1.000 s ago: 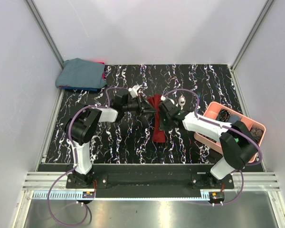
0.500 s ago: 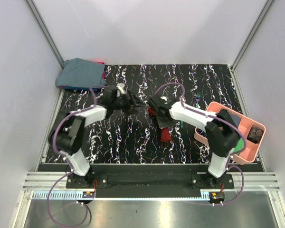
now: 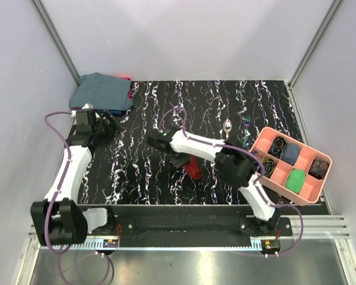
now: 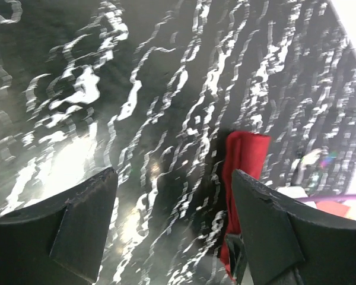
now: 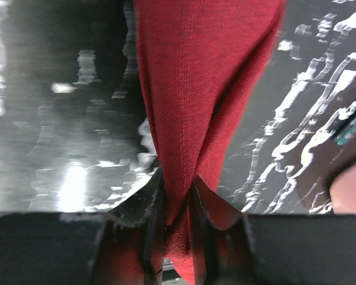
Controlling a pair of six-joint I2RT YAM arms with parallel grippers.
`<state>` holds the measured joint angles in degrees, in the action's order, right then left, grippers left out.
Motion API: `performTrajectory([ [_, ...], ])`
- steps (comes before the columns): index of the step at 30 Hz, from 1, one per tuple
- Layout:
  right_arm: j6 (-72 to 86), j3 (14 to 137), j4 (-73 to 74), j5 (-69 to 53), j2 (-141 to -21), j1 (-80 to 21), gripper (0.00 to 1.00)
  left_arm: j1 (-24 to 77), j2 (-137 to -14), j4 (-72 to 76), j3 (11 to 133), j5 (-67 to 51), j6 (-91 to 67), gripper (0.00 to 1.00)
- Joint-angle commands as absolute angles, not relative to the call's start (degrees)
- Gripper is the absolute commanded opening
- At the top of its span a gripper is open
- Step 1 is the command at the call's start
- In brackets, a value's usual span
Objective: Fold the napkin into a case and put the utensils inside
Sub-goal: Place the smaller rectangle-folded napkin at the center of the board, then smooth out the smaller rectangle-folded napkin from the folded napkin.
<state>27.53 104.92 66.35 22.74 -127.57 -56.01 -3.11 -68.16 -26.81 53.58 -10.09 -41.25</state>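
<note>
R hand (image 5: pixel 177 196) clamped on napkin (image 3: pixel 193 168), bunched mid bench (image 3: pixel 136 175), long axis running away from its fingers. L hand (image 4: pixel 172 202) apart, empty, well left; we judge R arm nearer. Spoon (image 3: pixel 226 126) lies far-right of it.

The top view is bright and sharp, with soft light from above and pale shadows. In the left wrist view the shiny bench (image 4: pixel 166 71) is blurry, with white glare at the lower left. In the right wrist view the red napkin (image 5: pixel 196 89) looks clear, but the bench behind is streaky.
</note>
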Motion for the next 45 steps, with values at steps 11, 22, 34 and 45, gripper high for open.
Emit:
performTrajectory([
  [11, 36.83, 110.07, 65.93, 20.57, -119.64, -64.51, 0.82, -3.87, -57.04, -32.09, 53.36, -8.83, -34.11, 0.82],
  [22, 29.97, 68.75, 23.71, -15.24, -88.69, -45.10, 0.62, 9.11, -79.43, -2.49, 49.13, -40.69, -39.97, 0.48],
  [34, 37.17, 52.65, -7.97, -42.61, -96.41, -38.23, 0.19, 15.46, -107.92, 23.64, 58.26, -44.83, -58.27, 0.25],
  [45, 41.39, 43.07, -27.06, -46.93, -109.41, -38.06, 0.15, 15.64, -120.49, 9.23, 69.60, -38.23, -52.30, 0.26],
])
